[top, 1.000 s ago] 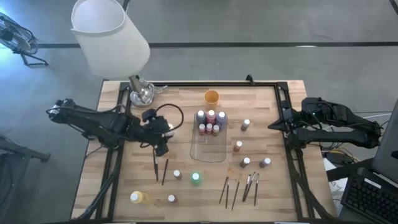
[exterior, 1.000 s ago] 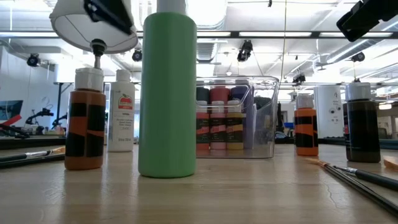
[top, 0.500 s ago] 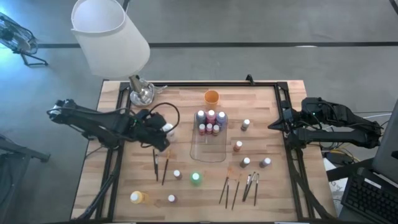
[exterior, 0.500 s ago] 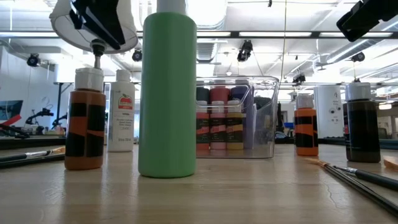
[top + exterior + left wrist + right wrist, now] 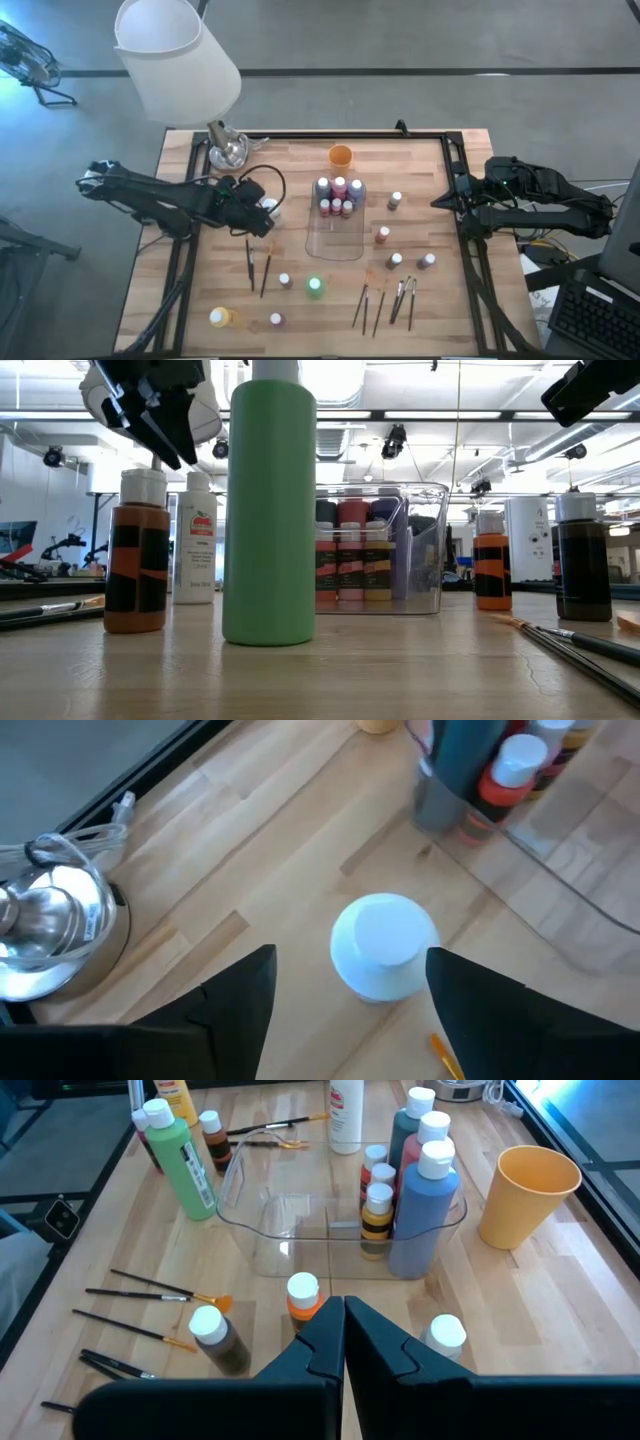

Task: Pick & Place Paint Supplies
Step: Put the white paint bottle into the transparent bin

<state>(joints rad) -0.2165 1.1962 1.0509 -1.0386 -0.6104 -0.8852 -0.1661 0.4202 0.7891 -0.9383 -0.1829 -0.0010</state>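
Left pincer [image 5: 350,985] has drawn back from the clear tray [image 5: 336,242] toward the counter's left side, fingers spreading wider, now straddling the white bottle [image 5: 382,945].

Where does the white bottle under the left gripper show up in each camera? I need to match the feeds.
High view: white bottle just beyond the left gripper, left of the clear tray.
Low view: white bottle between the brown bottle and the green bottle.
Left wrist view: its white cap, seen from above, between the open fingers.
Right wrist view: at the far end, beyond the tray.
Shared landmark: the clear tray.
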